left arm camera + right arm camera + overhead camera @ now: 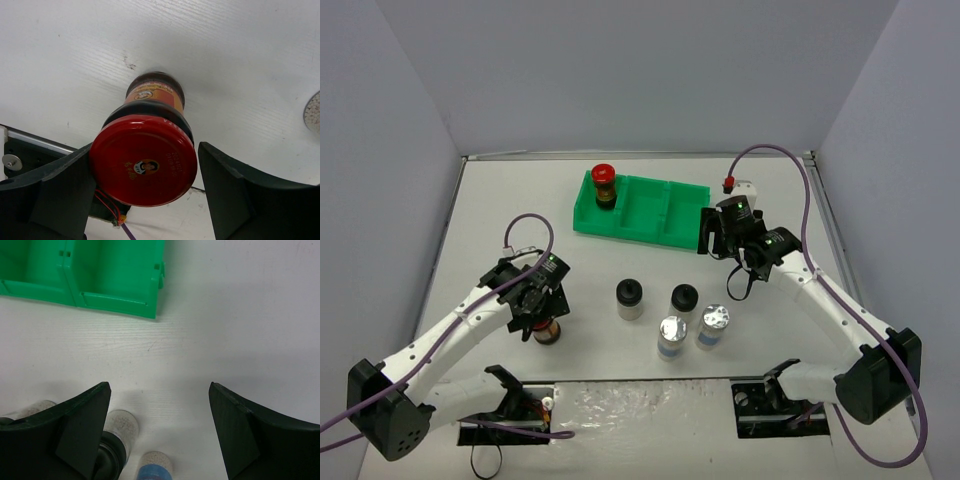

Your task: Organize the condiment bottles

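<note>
One red-capped jar [604, 184] stands in the left compartment of the green tray [665, 232]. My left gripper [540, 308] is open around the second red-capped jar [547, 333], which stands on the table. In the left wrist view its red cap [143, 165] lies between the fingers [60, 190]: the left one is at the cap and the right one stands clear. Two black-capped jars [630, 298] [684, 298] and two silver-capped jars [672, 337] [712, 326] stand mid-table. My right gripper [717, 240] is open and empty by the tray's right end.
In the right wrist view my right gripper [160, 387] hovers over bare table, with the tray's corner [120, 290] beyond it. A black-capped jar [120, 427] and a blue-labelled jar [155, 470] show near its left finger. Grey walls close in the table.
</note>
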Motion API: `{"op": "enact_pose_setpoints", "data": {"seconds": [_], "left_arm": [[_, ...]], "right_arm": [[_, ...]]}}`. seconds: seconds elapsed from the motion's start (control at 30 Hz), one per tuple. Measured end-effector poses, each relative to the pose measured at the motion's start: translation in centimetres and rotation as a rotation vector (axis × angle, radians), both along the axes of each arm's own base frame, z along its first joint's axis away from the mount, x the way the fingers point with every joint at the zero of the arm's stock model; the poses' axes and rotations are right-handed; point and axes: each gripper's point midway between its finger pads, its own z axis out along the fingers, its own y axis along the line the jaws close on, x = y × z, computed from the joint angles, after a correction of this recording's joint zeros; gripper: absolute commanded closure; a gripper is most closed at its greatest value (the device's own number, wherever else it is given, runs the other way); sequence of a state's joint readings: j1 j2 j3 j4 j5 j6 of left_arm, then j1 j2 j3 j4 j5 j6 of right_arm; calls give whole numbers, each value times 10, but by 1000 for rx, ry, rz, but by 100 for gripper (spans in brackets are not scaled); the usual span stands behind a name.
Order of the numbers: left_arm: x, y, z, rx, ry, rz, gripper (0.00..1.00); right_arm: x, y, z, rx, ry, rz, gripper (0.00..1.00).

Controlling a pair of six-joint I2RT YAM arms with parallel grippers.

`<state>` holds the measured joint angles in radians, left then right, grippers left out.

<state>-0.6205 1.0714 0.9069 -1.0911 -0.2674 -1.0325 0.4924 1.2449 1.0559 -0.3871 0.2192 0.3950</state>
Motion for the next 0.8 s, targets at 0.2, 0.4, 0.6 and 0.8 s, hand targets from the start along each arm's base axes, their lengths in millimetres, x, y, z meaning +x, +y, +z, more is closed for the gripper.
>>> {"op": "enact_pose_setpoints", "data": {"seconds": [0.2,0.4,0.6,0.8], "left_arm": [[1,-1,-1,-6,-3,8,50],[1,-2,0,-10,-5,9,100],[4,-3,3,3,6,-11,100],[31,-15,40,18,-42,-76,100]], "right_arm": [[0,0,0,1,-1,-1,23],[0,0,0,1,0,-1,23],[0,0,0,1,0,-1,23],[0,0,0,1,-1,-1,23]]}}
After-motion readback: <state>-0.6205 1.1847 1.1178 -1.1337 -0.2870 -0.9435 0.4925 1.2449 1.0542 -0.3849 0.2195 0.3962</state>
